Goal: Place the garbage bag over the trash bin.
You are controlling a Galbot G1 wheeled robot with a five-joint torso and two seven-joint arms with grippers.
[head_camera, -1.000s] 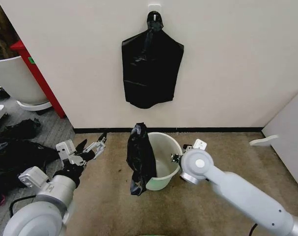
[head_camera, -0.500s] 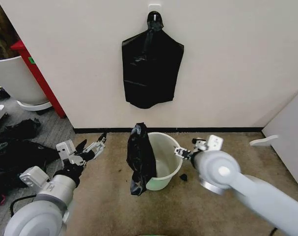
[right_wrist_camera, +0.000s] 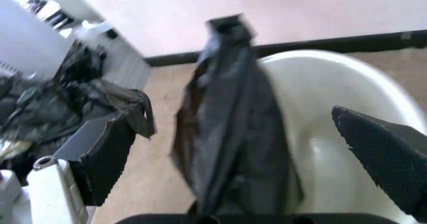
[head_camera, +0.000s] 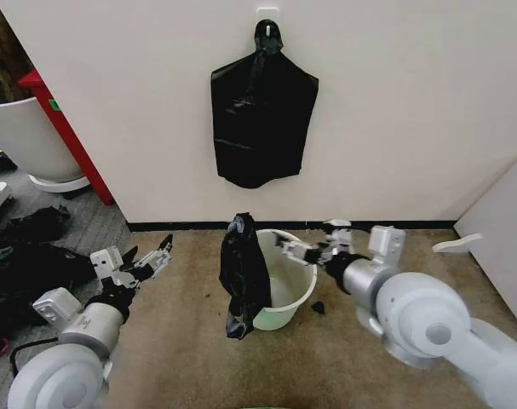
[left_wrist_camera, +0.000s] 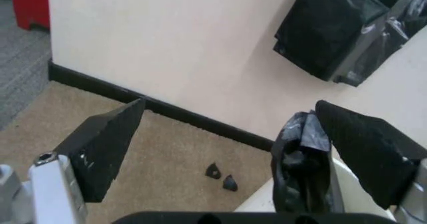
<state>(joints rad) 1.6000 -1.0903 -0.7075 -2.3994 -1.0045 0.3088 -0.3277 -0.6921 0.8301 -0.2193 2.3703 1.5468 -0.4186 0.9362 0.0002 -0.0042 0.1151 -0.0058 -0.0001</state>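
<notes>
Garbage bag [head_camera: 244, 274] hangs bunched and wrinkled over the left part of the trash bin [head_camera: 285, 281] rim, draped down the outside wall toward the carpet [head_camera: 190, 349]; mouth not spread, bin interior mostly uncovered. Bin stands upright on the carpet near the baseboard. Right gripper [head_camera: 313, 249] sits over the bin's right rim, fingers spread wide, holding nothing, pointing toward the bag. Left gripper [head_camera: 147, 258] is high over the carpet, well left of the bag, fingers apart, empty. Another black bag [head_camera: 262, 119] hangs from a wall hook [head_camera: 267, 14] above.
</notes>
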